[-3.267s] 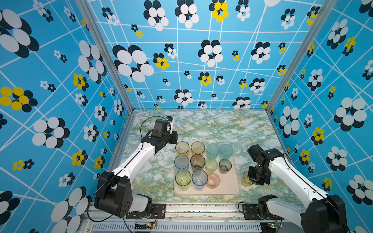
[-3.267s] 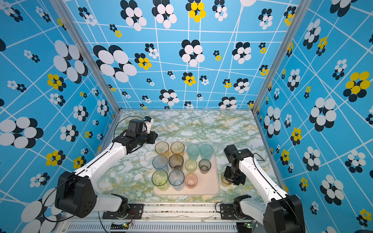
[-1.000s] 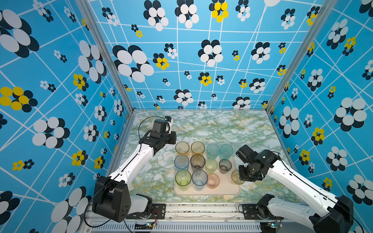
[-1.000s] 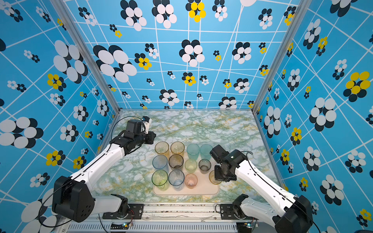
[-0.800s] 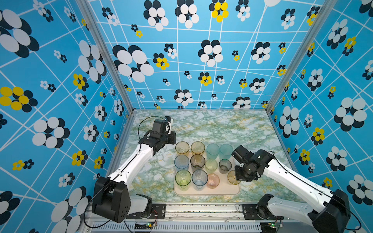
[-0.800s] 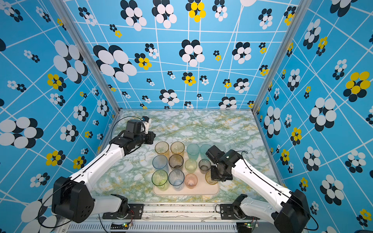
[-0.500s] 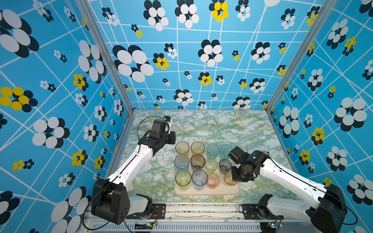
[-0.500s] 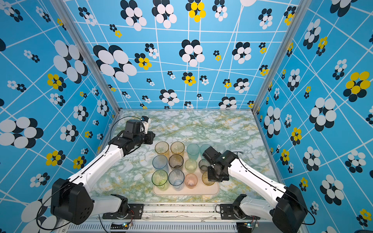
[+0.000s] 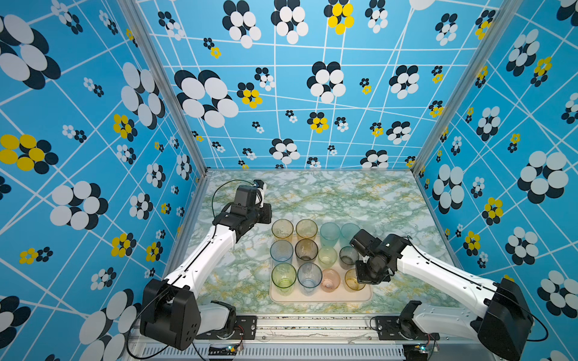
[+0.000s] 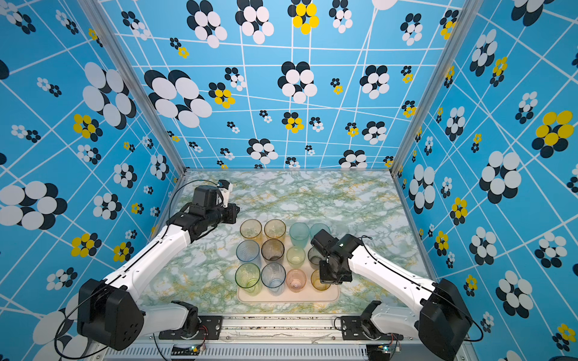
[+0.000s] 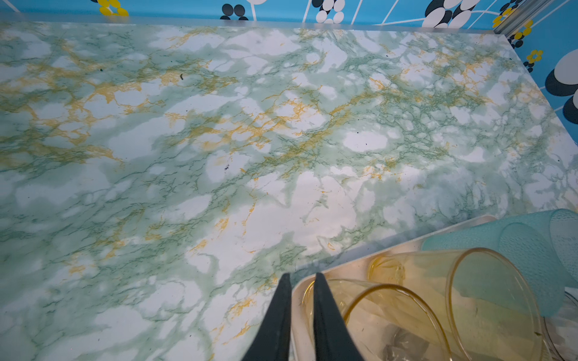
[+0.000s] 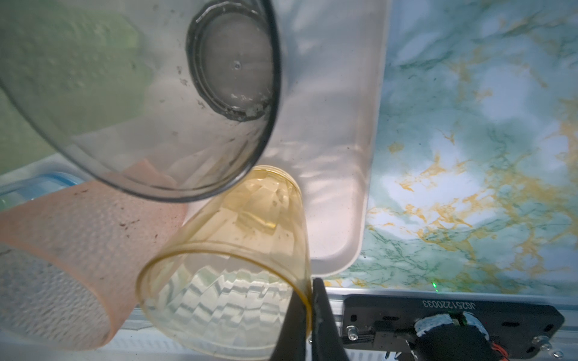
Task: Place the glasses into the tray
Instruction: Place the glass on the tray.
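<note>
**Short amber tumbler pinched at the tray's near right corner**

The green-and-gold marbled counter (image 9: 344,200) carries the large flat cream-pink tray (image 9: 319,298) close to its front edge. The translucent tinted glasses (image 9: 306,250) stand upright on the tray in three rows of four. Tall amber and teal ones are at the back, and shorter ones are toward the near right.

The short translucent amber tumbler (image 9: 352,280) is in the near right corner of the tray. It is just beside the short pink tumbler (image 9: 330,279) and in front of the short smoky grey tumbler (image 9: 347,256). The right gripper (image 12: 308,290) is closed on its rim, with one finger inside the wall and one outside. Whether its base touches the tray floor cannot be told. In the right wrist view the tumbler (image 12: 231,250) tapers slightly, with a faceted lower wall and a darker amber rim line.

The left gripper (image 11: 302,276) has its fingers only narrowly parted and holds nothing. It hangs at the tray's far left corner, just beside the tall amber tumbler (image 9: 282,229).
</note>
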Tool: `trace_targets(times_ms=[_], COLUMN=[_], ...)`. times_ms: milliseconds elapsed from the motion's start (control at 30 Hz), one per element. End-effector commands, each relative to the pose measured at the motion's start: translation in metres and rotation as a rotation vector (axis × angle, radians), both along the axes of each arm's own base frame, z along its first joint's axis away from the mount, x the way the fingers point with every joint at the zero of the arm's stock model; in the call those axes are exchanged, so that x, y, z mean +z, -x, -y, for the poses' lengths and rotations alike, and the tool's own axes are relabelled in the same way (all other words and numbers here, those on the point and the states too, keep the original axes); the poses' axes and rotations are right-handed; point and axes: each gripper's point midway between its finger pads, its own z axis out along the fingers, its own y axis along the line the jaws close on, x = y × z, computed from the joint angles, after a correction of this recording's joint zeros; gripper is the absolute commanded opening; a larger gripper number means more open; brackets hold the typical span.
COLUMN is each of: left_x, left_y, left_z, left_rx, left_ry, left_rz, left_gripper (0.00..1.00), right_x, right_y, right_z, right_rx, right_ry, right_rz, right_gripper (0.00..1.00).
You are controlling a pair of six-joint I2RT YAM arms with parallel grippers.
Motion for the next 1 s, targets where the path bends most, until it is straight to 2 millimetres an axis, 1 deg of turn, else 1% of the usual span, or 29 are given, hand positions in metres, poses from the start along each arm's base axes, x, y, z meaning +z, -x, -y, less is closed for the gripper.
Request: trace_targets(times_ms=[0, 267, 433, 967], left_x=[0.0101, 0.0134, 0.0147, 0.0114], left_y=[0.0024, 0.0052, 0.0056, 0.0065], left_z=[-0.0065, -0.0083, -0.0085, -0.0097], left_rx=[0.008, 0.012, 0.013, 0.016], left_ry=[-0.016, -0.023, -0.020, -0.028], left_rz=[0.020, 0.026, 0.029, 0.024], left_gripper=[0.17, 0.17, 0.17, 0.17], right_x=[-0.0037, -0.0086, -0.0084, -0.0108], right_y=[0.0039, 0.0043, 0.0039, 0.0041], right_z=[-0.0024, -0.0031, -0.0029, -0.0027], right_rx=[0.005, 0.012, 0.017, 0.018], right_ry=[-0.005, -0.005, -0.004, 0.000], right_rz=[-0.019, -0.022, -0.021, -0.023], right_gripper=[0.00, 0.00, 0.00, 0.00])
